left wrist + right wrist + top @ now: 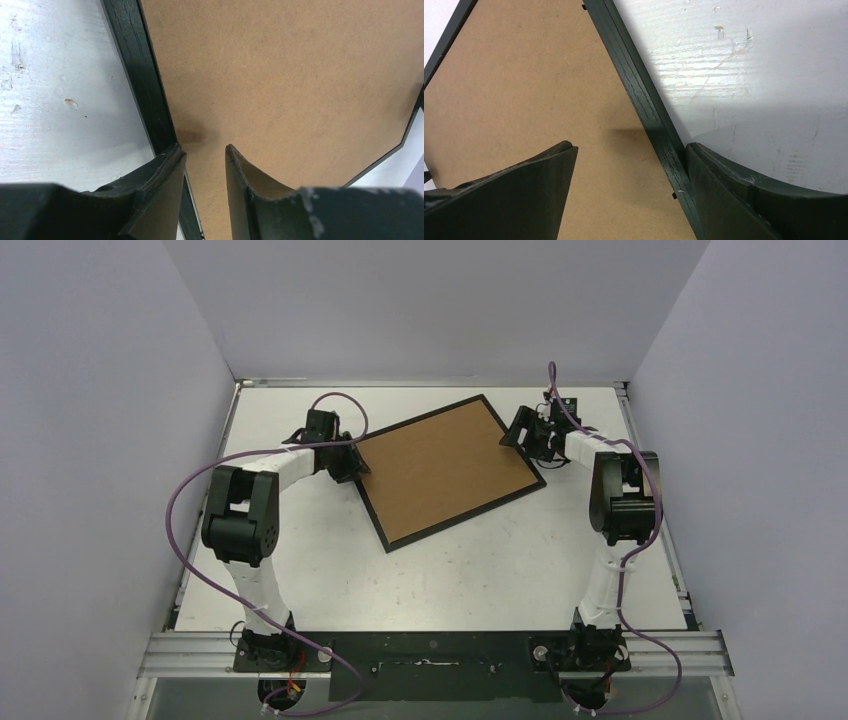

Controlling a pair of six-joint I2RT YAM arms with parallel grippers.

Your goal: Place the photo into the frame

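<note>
Left jaws: partly open, with a narrow gap and nothing held between them. They point down at the left edge of the frame (466,514).
Left fingers: in the left wrist view, one finger (155,185) sits over the frame's black rail. The other (240,185) sits over the brown backing board (300,75). We cannot tell whether either one touches.
Right jaws: spread wide and holding nothing. They stand astride the frame's right rail.
Right fingers: in the right wrist view, one finger (524,190) hangs over the backing board, well in from the rail. The other (734,195) is just beside the rail's outer side, over the tabletop (500,580).
Frame: thin, black and rectangular. It lies flat on the tabletop with its back facing up. It is turned at an angle, so one corner points toward the near edge. We find it in the far middle of the tabletop, between the two arms.
Backing board: plain brown, filling the frame's opening from rail to rail.
Tabletop: white, with scuffs and small marks.
Left arm (245,515): reaches from the near left toward the frame's left corner.
Right arm (620,495): reaches from the near right toward the frame's far right side.
Cables (180,500): purple, looping beside each arm.
</note>
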